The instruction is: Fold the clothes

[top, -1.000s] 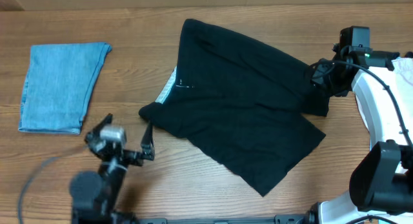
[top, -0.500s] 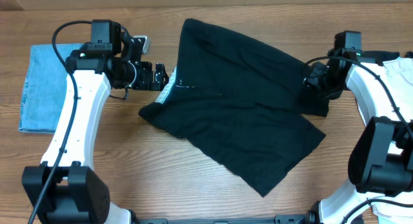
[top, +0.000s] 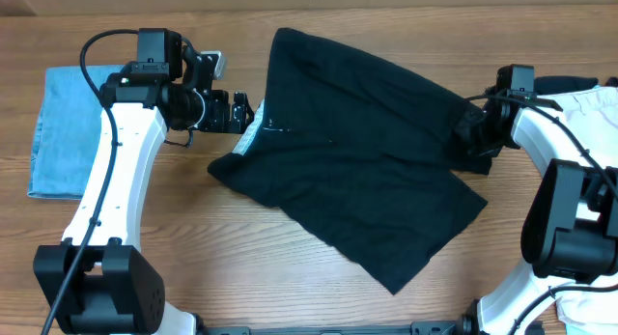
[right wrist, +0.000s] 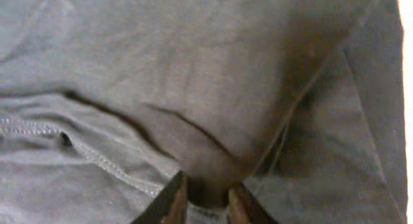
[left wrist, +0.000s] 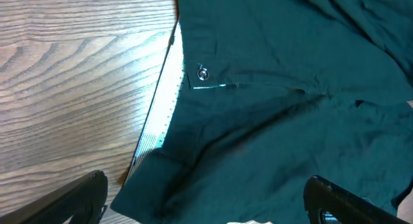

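A limp black garment (top: 357,181) lies spread and slightly rumpled across the middle of a wood-grain table (top: 241,267), its loose lower corner pointing toward the robot's bases. Midway up, the left gripper (top: 239,113) hovers at the garment's left edge, jaws spread wide with nothing between them. It sits just beside the pale-lined waistband (left wrist: 161,114) and its small metal button (left wrist: 203,73). At the opposite edge the right gripper (top: 475,142) is pressed nearly together, its fingertips (right wrist: 173,199) pinching a bunched fold of the same black cloth. The fabric looks light, soft and matte, likely to sag and trail rather than hold a shape. The stiffer stitched waistband and the seamed side edge therefore seem the surest places to take hold, pinching through every layer. The table appears smooth, so the cloth should slide when drawn, and bare wood shows around it for laying a fold. Well apart on the left, a light-blue denim piece (top: 87,127) lies folded flat. At the far right, a pale cloth (top: 594,103) shows behind the right arm. Beyond runs a plain tan strip, too featureless to identify.
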